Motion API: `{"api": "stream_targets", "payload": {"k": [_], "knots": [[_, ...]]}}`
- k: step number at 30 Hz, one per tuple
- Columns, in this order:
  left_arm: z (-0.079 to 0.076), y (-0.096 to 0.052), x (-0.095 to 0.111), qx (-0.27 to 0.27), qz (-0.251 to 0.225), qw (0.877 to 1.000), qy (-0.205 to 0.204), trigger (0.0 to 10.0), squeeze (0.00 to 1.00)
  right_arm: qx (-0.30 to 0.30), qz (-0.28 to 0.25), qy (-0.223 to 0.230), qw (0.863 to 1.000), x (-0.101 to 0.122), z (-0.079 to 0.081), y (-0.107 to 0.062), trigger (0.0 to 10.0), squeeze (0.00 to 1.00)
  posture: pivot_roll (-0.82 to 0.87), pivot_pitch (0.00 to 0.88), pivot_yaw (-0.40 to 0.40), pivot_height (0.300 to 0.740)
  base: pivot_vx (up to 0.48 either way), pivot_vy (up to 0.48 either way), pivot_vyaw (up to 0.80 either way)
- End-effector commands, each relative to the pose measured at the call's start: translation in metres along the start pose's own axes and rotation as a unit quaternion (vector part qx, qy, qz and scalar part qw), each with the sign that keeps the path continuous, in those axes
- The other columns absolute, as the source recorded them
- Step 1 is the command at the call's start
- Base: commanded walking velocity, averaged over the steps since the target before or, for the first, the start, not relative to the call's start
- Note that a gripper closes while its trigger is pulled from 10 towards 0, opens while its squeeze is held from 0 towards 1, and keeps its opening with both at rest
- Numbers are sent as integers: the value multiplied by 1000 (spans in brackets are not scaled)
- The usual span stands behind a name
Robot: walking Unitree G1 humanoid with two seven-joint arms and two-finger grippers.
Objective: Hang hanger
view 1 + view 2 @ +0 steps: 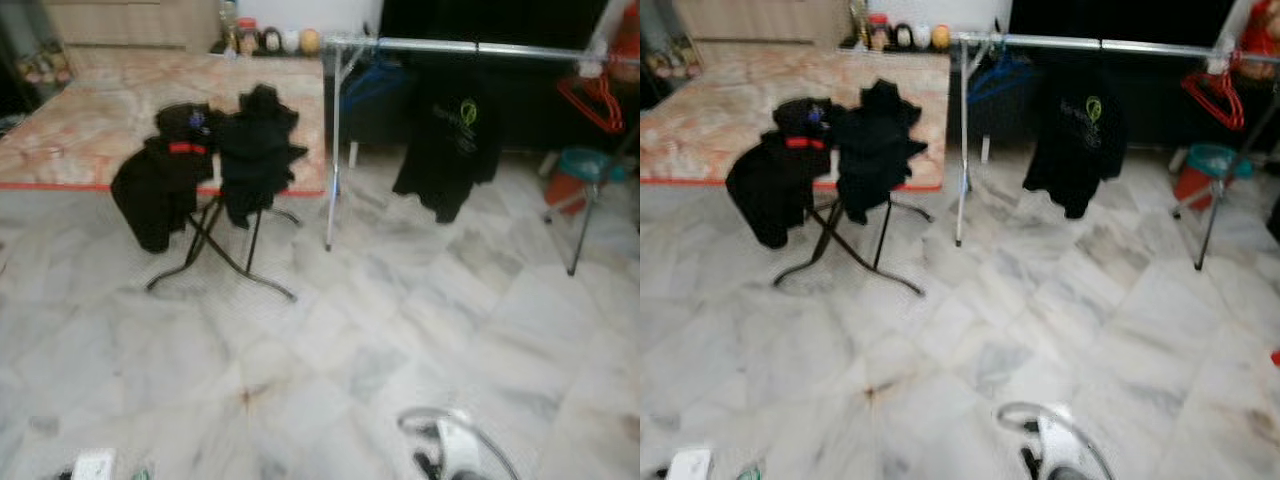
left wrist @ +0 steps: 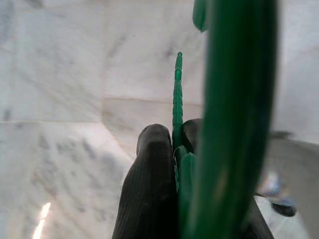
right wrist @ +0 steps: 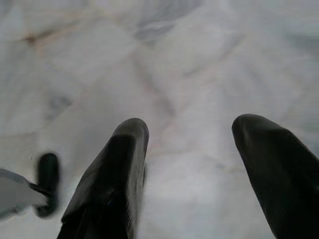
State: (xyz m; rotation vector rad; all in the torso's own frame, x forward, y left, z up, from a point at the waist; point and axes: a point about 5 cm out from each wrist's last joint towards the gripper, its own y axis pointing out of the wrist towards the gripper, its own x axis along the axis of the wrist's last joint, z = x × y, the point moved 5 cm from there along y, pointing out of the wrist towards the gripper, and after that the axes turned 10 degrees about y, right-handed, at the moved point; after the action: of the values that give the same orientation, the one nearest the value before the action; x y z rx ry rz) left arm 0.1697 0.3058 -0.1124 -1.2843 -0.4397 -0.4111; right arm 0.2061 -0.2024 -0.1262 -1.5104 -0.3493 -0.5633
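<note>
Pale marble floor [image 1: 420, 330] spreads across the room, with a patterned table [image 1: 120, 110] at the far left and a long silver clothes rail [image 1: 470, 46] on thin legs at the far right; a dark T-shirt [image 1: 450, 140] with a green logo hangs from that rail, a blue hanger [image 1: 1002, 72] sits near its left end, and red hangers [image 1: 592, 100] cluster near its right end; nearer, just left of the rail, the table's edge [image 1: 215, 245] carries a heap of black clothes [image 1: 205, 165]; small bottles and jars [image 1: 268, 38] line the back wall. Left gripper [image 2: 175, 147] is clamped on a green hanger [image 2: 234, 109], the thin plastic pinched between its two black fingers [image 2: 149, 184] over bare floor; right gripper [image 3: 192, 149] hangs spread and empty above the marble. By my reading the pick-up is done; the rail stands well apart across the floor, so the approach, the lift and the hooking over the bar are all left.
</note>
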Motion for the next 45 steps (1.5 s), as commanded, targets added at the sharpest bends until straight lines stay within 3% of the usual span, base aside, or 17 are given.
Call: {"api": "stream_targets", "payload": {"k": [1,11,18,27,45], "knots": [[7,-2,-9,5,14,1000,12,10000,0,13,-5,9,1000,2,11,1,10000,0,99,0,-13,740,0,-424,0],[7,-2,-8,3,14,1000,14,10000,0,15,-2,8,1000,2,11,1,10000,0,99,0,-12,740,24,-402,0],[7,-2,-7,3,5,1000,-9,10000,0,13,-1,5,1000,2,10,1,10000,0,105,0,-16,740,0,0,0],[7,-3,-10,1,12,1000,-5,10000,0,8,0,18,1000,2,9,1,10000,0,103,0,-17,740,159,0,0],[6,-3,-13,-2,17,1000,8,10000,0,10,10,1,1000,-3,8,1,10000,0,99,0,-16,740,361,0,-742]]}}
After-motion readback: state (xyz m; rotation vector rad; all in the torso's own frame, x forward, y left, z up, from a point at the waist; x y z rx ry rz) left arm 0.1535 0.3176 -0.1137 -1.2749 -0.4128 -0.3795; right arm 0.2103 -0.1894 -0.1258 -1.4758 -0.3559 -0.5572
